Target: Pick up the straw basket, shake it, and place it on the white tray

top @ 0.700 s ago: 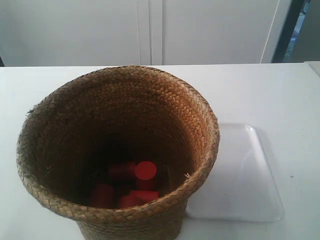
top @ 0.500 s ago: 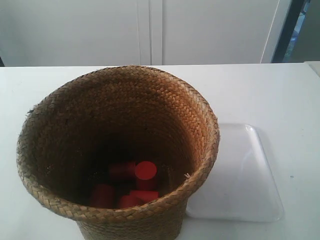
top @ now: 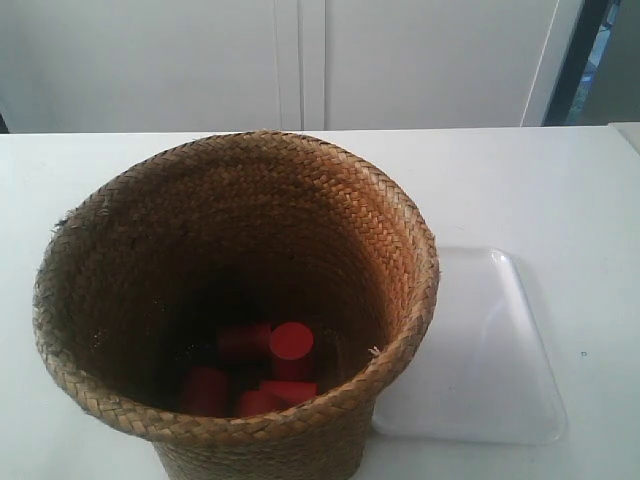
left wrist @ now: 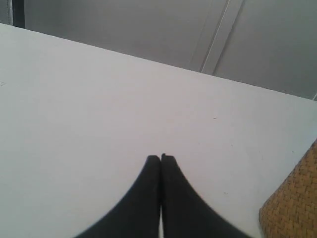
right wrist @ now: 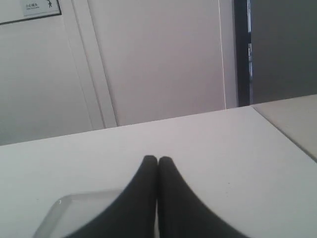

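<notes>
Standing on the bench with the white tray just beside it, the straw basket holds several red cylinders at its bottom; neither arm touches the basket; the left arm's jaws are pressed together, empty, near the basket's wall; the right arm's jaws are likewise closed on nothing, off on the basket's tray side; lifting, shaking and placing all appear not yet done.

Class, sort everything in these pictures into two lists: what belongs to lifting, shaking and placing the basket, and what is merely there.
Belongs to the job: straw basket; white tray; left gripper, shut; right gripper, shut.
Merely there: red cylinders lying inside the basket; white table; pale panelled wall behind.
</notes>
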`<act>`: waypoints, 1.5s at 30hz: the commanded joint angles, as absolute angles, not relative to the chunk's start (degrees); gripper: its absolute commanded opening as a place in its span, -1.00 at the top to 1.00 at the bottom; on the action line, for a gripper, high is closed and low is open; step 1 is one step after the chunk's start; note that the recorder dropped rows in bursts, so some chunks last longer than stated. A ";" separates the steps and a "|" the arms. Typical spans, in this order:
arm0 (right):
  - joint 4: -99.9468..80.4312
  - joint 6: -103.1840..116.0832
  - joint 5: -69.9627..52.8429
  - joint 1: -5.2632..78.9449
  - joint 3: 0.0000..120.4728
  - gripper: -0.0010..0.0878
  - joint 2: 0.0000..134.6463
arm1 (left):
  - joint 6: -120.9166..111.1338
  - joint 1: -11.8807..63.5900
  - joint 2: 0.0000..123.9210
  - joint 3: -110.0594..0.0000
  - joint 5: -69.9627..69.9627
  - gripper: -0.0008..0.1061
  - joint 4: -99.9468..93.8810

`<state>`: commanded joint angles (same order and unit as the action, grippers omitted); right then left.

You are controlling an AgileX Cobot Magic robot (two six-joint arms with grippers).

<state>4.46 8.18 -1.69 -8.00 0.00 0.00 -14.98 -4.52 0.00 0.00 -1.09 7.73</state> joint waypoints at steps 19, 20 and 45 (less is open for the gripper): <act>9.67 36.32 29.33 -8.00 0.00 0.98 0.00 | -15.02 -4.52 0.00 -5.12 -3.52 0.98 24.27; 10.67 41.72 29.21 -8.00 0.30 0.98 0.00 | -14.05 -4.52 0.00 -6.58 -3.79 0.98 23.26; -9.98 23.65 -38.62 6.93 52.70 0.98 53.02 | 8.97 -0.65 52.27 -56.46 -46.25 0.99 24.65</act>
